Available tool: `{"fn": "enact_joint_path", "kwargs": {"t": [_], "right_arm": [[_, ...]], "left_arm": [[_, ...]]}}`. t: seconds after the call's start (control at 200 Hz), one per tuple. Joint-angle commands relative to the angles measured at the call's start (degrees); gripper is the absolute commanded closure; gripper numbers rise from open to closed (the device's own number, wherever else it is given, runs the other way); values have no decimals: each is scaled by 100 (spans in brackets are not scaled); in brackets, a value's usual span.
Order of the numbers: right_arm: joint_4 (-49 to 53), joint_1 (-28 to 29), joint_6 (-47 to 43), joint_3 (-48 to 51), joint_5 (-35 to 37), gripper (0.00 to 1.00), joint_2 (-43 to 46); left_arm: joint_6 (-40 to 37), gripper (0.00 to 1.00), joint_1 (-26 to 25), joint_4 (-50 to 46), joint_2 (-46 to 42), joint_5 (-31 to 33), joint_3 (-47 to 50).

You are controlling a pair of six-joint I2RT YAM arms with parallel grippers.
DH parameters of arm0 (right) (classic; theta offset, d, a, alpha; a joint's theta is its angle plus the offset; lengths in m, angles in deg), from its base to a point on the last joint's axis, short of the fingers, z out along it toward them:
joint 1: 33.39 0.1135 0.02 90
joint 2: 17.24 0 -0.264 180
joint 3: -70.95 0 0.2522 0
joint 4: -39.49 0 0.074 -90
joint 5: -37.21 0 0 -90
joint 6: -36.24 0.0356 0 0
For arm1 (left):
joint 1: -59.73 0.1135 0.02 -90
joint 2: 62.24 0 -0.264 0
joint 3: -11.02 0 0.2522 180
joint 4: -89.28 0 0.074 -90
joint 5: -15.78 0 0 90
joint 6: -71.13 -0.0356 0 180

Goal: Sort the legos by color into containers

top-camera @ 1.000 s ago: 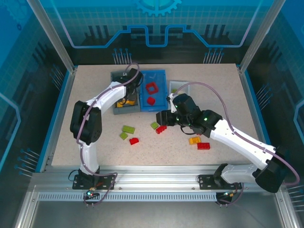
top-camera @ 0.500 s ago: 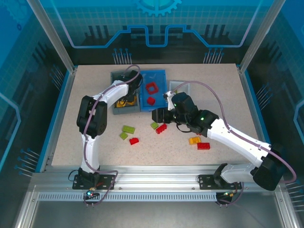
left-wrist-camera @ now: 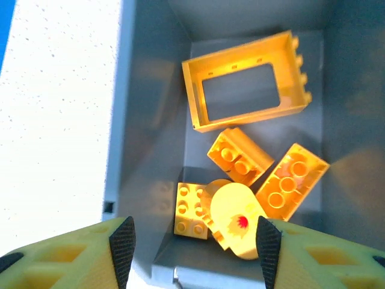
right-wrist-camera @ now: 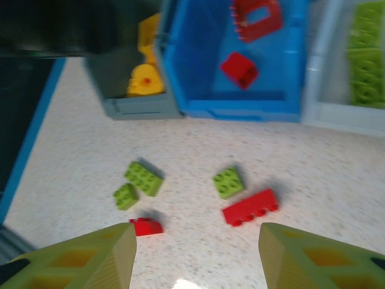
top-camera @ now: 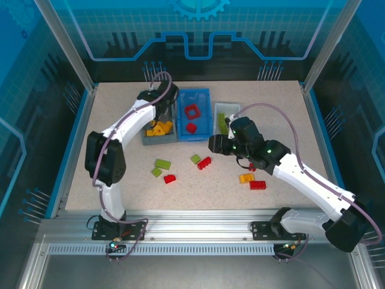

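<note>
Under the left gripper (left-wrist-camera: 194, 245) sits the grey bin (left-wrist-camera: 144, 120). It holds a yellow frame (left-wrist-camera: 246, 81), three yellow bricks (left-wrist-camera: 239, 155) and a round piece (left-wrist-camera: 237, 226) nearest the fingertips. Jaws moderately apart, nothing between them. A second ago this gripper was lower, around the bin's rim, and hid some of those pieces; it has since lifted toward the bin's far end, and the jaws have widened.

Right gripper (right-wrist-camera: 195, 259): jaws likewise apart, empty. Just ahead of it on the table (right-wrist-camera: 337, 198) lie a long red brick (right-wrist-camera: 249, 208) and a green brick (right-wrist-camera: 228, 182). Further ahead is the blue bin (right-wrist-camera: 198, 72) with two red pieces (right-wrist-camera: 239, 69), and ahead-right the white tray (right-wrist-camera: 325, 90) with green pieces (right-wrist-camera: 367, 60). Earlier this gripper hovered closer over the long red brick; it has drawn back. Loose legos (top-camera: 162, 164) unmoved.
</note>
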Motion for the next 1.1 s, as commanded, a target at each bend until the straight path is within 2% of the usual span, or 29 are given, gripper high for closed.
{"fn": "enact_joint_path", "kwargs": {"t": [0.0, 0.065, 0.18, 0.245, 0.37, 0.55, 0.665, 0.87, 1.095], "right_arm": [[1487, -136, 936, -107, 976, 44, 145], [2244, -303, 1735, 17, 1247, 46, 232], [2777, -704, 2713, 589, 1027, 46, 579], [2886, -962, 3129, 898, 877, 45, 793], [2777, -1631, 3519, 1619, 524, 41, 1111], [2192, -2613, 3711, 2130, -325, 32, 984], [1979, -2934, 3911, 2198, -739, 32, 595], [1692, -3211, 4371, 2359, -878, 32, 355], [1239, -3737, 4446, 2779, -1264, 35, 214]], "left_arm": [[215, 41, -150, -17, -824, -344, 217], [-8, 40, -412, 409, -1290, -741, 596], [-614, 38, -1299, 1442, -2180, -1411, 1498], [-708, 37, -1892, 1886, -2579, -1695, 1991], [-516, 37, -2858, 2807, -3174, -2329, 2927], [-537, 37, -4091, 3835, -3411, -2524, 3781], [-423, 37, -4368, 4090, -3428, -2517, 4037], [-429, 38, -4409, 3993, -3483, -2444, 3930], [-523, 38, -4437, 4035, -3529, -2652, 3803]]}}
